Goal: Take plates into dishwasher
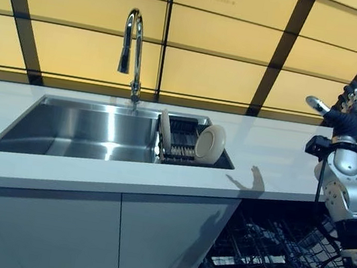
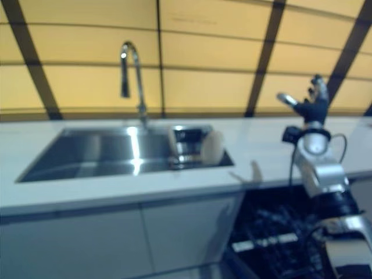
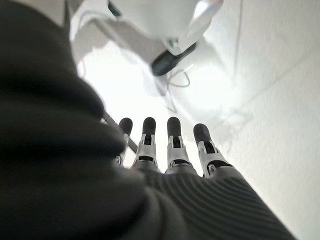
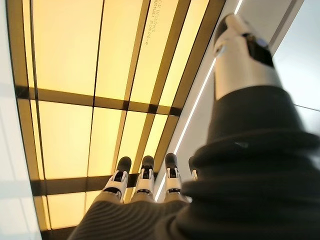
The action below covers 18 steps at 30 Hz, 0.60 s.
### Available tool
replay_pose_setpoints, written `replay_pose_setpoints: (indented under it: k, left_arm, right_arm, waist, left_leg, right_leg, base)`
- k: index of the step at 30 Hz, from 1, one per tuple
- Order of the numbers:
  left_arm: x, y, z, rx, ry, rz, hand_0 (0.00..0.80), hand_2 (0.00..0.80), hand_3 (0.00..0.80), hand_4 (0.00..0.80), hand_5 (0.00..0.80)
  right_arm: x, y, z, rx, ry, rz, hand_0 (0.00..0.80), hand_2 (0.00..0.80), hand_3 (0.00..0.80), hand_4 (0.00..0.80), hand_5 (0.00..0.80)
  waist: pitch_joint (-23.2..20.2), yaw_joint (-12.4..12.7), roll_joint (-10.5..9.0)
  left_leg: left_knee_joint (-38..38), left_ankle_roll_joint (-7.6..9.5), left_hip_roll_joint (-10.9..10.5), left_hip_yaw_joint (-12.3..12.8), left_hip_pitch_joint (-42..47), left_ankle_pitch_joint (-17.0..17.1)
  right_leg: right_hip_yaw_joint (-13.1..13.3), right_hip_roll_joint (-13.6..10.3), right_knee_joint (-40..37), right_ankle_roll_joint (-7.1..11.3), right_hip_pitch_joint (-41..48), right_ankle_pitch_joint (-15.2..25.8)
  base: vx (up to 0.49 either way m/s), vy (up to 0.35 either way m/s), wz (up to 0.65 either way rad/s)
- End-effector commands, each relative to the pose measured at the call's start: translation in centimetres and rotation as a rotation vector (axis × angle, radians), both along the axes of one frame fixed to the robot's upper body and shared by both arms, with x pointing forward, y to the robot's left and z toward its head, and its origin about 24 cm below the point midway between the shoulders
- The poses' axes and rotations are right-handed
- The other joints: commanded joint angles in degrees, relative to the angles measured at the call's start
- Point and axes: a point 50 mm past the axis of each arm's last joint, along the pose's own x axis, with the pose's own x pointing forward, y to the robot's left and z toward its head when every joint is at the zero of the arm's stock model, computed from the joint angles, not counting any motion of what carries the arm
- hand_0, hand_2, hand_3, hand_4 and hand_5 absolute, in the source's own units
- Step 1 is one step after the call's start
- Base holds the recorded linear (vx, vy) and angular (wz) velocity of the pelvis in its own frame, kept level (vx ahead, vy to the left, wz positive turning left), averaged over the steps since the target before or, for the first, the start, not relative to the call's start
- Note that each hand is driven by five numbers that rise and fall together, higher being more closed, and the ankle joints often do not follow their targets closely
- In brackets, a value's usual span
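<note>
Two white plates stand on edge in a dark dish rack (image 1: 180,144) at the right end of the steel sink (image 1: 83,132): a round one (image 1: 210,144) facing me and a thinner one (image 1: 165,130) to its left. My right hand (image 1: 345,109) is raised above the counter at the right, well right of the plates, fingers straight and empty; it also shows in the right wrist view (image 4: 145,182). My left hand (image 3: 170,145) shows only in the left wrist view, fingers straight, holding nothing, pointing at the floor. The open dishwasher's dark wire rack (image 1: 268,257) is at lower right.
A tall chrome faucet (image 1: 132,52) stands behind the sink. The white counter (image 1: 277,153) runs left to right, with white cabinet doors (image 1: 81,234) below it. A yellow panelled wall with dark strips is behind.
</note>
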Motion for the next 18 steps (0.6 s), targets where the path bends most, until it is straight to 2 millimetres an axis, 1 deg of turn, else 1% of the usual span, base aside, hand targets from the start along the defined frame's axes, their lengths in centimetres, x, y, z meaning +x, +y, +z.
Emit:
replay_pose_setpoints:
  k: [1,3,5,6,7,8,9,10,11,12,13,14,15,16,17,18]
  left_arm:
    - [-1.0,1.9,0.2,0.071,0.027,-0.057,0.000,0.000,0.000,0.000,0.000]
    - [-1.5,2.1,0.1,0.065,0.036,-0.052,0.000,0.000,0.000,0.000,0.000]
    - [-1.8,2.1,0.1,0.065,0.040,-0.047,0.000,0.000,0.000,0.000,0.000]
    - [-1.9,2.2,0.1,0.068,0.038,-0.041,0.000,0.000,0.000,0.000,0.000]
    - [-1.9,2.4,0.1,0.070,0.037,-0.025,0.000,0.000,0.000,0.000,0.000]
    - [-2.1,2.4,0.1,0.064,0.041,-0.010,0.000,0.000,0.000,0.000,0.000]
    - [-2.1,2.3,0.0,0.056,0.042,-0.011,0.000,0.000,0.000,0.000,0.000]
    - [-1.9,1.9,0.0,0.035,0.033,-0.019,0.000,0.000,0.000,0.000,0.000]
    - [-2.0,1.9,0.0,0.035,0.033,-0.018,0.000,0.000,0.000,0.000,0.000]
    - [-1.6,1.4,0.0,0.005,0.005,-0.002,0.000,0.000,0.000,0.000,0.000]
    - [-1.4,1.2,0.0,-0.014,-0.015,0.010,0.000,0.000,0.000,0.000,0.000]
    - [-1.3,1.1,0.0,-0.020,-0.022,0.014,0.000,0.000,0.000,0.000,0.000]
    - [-1.2,0.7,-0.1,-0.033,-0.037,0.010,0.000,0.000,0.000,0.000,0.000]
    - [-1.1,0.4,-0.1,-0.042,-0.045,0.000,0.000,0.000,0.000,0.000,0.000]
    - [-1.0,-0.1,-0.2,-0.048,-0.056,-0.011,0.000,0.000,0.000,0.000,0.000]
    - [-0.7,-0.7,-0.2,-0.054,-0.078,-0.026,0.000,0.000,0.000,0.000,0.000]
  right_arm:
    - [-1.2,-0.5,4.5,0.086,-0.152,-0.006,0.000,0.000,0.000,0.000,0.000]
    - [-1.3,-0.2,4.1,0.102,-0.148,0.020,0.000,0.000,0.000,0.000,0.000]
    - [-1.4,0.1,3.9,0.092,-0.146,0.022,0.000,0.000,0.000,0.000,0.000]
    - [-1.3,0.5,3.8,0.087,-0.146,0.045,0.000,0.000,0.000,0.000,0.000]
    - [-1.2,0.9,3.9,0.086,-0.147,0.066,0.000,0.000,0.000,0.000,0.000]
    - [-1.0,1.3,4.0,0.073,-0.139,0.083,0.000,0.000,0.000,0.000,0.000]
    - [-0.9,1.6,3.9,0.066,-0.132,0.092,0.000,0.000,0.000,0.000,0.000]
    - [-0.6,2.5,3.6,0.047,-0.114,0.113,0.000,0.000,0.000,0.000,0.000]
    - [-0.6,2.5,3.6,0.046,-0.113,0.114,0.000,0.000,0.000,0.000,0.000]
    - [-0.5,3.2,3.4,0.023,-0.106,0.129,0.000,0.000,0.000,0.000,0.000]
    - [-0.5,3.6,3.3,0.013,-0.103,0.140,0.000,0.000,0.000,0.000,0.000]
    - [-0.4,3.7,3.2,0.011,-0.101,0.145,0.000,0.000,0.000,0.000,0.000]
    - [-0.5,4.0,3.0,0.002,-0.097,0.147,0.000,0.000,0.000,0.000,0.000]
    - [-0.5,4.1,2.8,-0.012,-0.089,0.146,0.000,0.000,0.000,0.000,0.000]
    - [-0.4,4.1,2.5,-0.025,-0.077,0.146,0.000,0.000,0.000,0.000,0.000]
    - [-0.4,4.1,2.2,-0.042,-0.071,0.134,0.000,0.000,0.000,0.000,0.000]
  waist:
    - [-3.28,0.98,-1.06]
    - [-3.46,0.22,-1.12]
    - [-3.51,-0.05,-1.19]
    - [-4.10,-0.09,-1.31]
    - [-4.68,-0.36,-1.20]
    - [-5.71,-0.78,-0.64]
    - [-6.31,-0.94,-0.29]
    - [-7.32,-1.25,0.43]
    - [-7.35,-1.28,0.47]
    - [-8.17,-1.69,1.03]
    - [-8.56,-1.85,1.32]
    - [-8.69,-1.89,1.39]
    - [-8.85,-1.92,1.31]
    - [-8.75,-1.73,0.94]
    - [-8.49,-1.41,0.40]
    - [-7.74,-0.81,-1.01]
  left_leg:
    - [1.14,-0.71,-2.59,-4.11,5.99,-8.91]
    - [1.74,-0.45,-2.79,-5.45,7.87,-10.69]
    - [2.16,-0.39,-2.69,-5.55,8.82,-11.76]
    - [2.37,-0.23,-2.51,-6.01,9.48,-12.69]
    - [2.68,-0.71,-2.09,-5.87,10.08,-13.18]
    - [2.91,-1.98,-0.95,-5.32,11.51,-13.63]
    - [3.16,-2.89,-0.08,-4.96,12.37,-13.58]
    - [4.80,-4.47,1.66,-3.81,12.88,-11.52]
    - [4.82,-4.52,1.71,-3.82,12.88,-11.54]
    - [8.97,-6.38,3.27,-2.41,12.14,-6.60]
    - [11.70,-7.55,4.10,-1.95,11.55,-3.46]
    - [12.34,-7.84,4.30,-1.88,11.33,-2.73]
    - [17.87,-9.03,4.93,-1.57,9.82,1.73]
    - [22.52,-9.65,4.80,-1.40,7.82,4.34]
    - [28.06,-10.12,4.31,-1.26,4.67,6.00]
    - [40.21,-10.51,3.26,0.39,-2.06,7.00]
  right_leg:
    - [0.19,2.47,-10.59,-1.02,-11.96,14.05]
    - [0.77,2.39,-10.34,-1.25,-12.74,15.45]
    - [0.70,2.13,-8.93,-1.46,-13.29,15.98]
    - [1.03,1.99,-8.43,-2.04,-12.24,14.84]
    - [1.28,1.99,-7.12,-2.59,-11.91,14.07]
    - [1.25,2.23,-5.62,-3.42,-11.85,12.55]
    - [1.16,2.30,-5.44,-3.82,-11.42,11.75]
    - [1.33,2.62,-5.86,-4.53,-9.94,10.49]
    - [1.30,2.66,-5.91,-4.56,-9.90,10.50]
    - [1.93,3.50,-6.35,-5.53,-8.48,9.24]
    - [2.19,4.05,-6.71,-6.15,-7.58,8.53]
    - [2.26,4.19,-6.84,-6.32,-7.31,8.35]
    - [2.58,4.68,-7.24,-7.44,-6.02,7.60]
    - [2.84,4.75,-7.77,-8.13,-4.72,7.30]
    - [3.09,4.68,-8.32,-8.90,-3.44,7.13]
    - [3.30,4.01,-8.59,-10.10,-1.58,6.61]
  base:
    - [0.329,-0.129,-0.01]
    - [0.440,-0.198,0.11]
    - [0.353,-0.203,0.25]
    - [0.342,-0.235,0.29]
    - [0.389,-0.274,0.42]
    - [0.310,-0.218,0.34]
    - [0.388,-0.287,0.42]
    - [0.251,-0.196,0.26]
    - [0.338,-0.291,0.29]
    - [0.256,-0.250,0.25]
    - [0.303,-0.297,0.17]
    - [0.221,-0.246,-0.02]
    - [0.192,-0.225,-0.13]
    - [0.212,-0.267,-0.17]
    - [0.190,-0.292,-0.11]
    - [0.183,-0.289,-0.12]
